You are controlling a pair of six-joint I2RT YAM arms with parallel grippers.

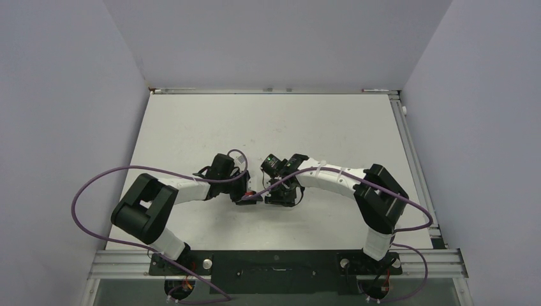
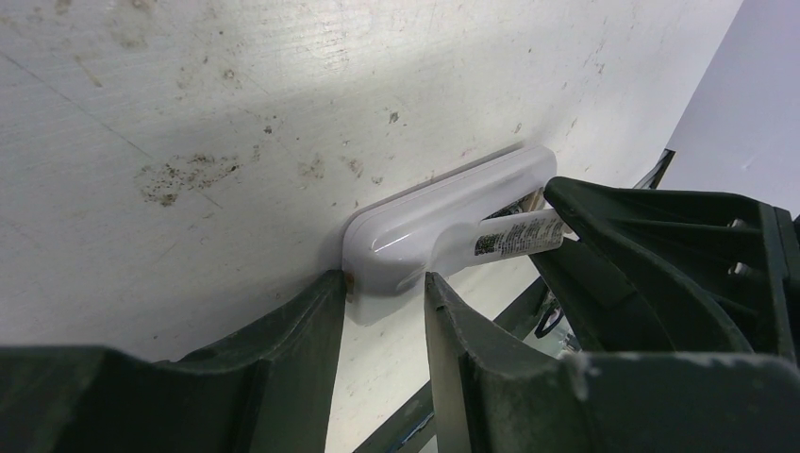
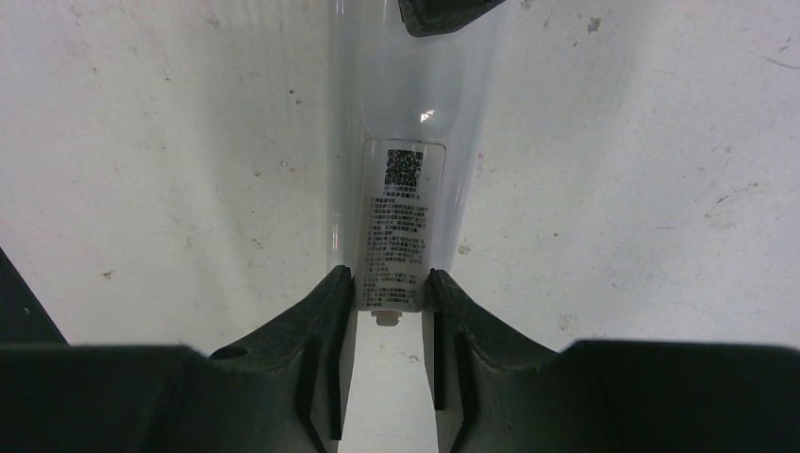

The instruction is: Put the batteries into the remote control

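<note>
Fingers of right gripper [image 3: 389, 283] clamp the stickered battery cover, lifted off the flat white plastic remote control [image 3: 406, 104]; left gripper [image 2: 385, 281] clamps one end of the remote. It sits mid-table against the scuffed white tabletop [image 2: 189, 94], printed sticker [image 3: 394, 226] showing. From above, the wrists hide it. The batteries can't be made out.

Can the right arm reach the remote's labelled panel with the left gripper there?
Probably yes: the right gripper pinches the labelled panel, lifted off the remote control; the left gripper holds one end of the remote.
</note>
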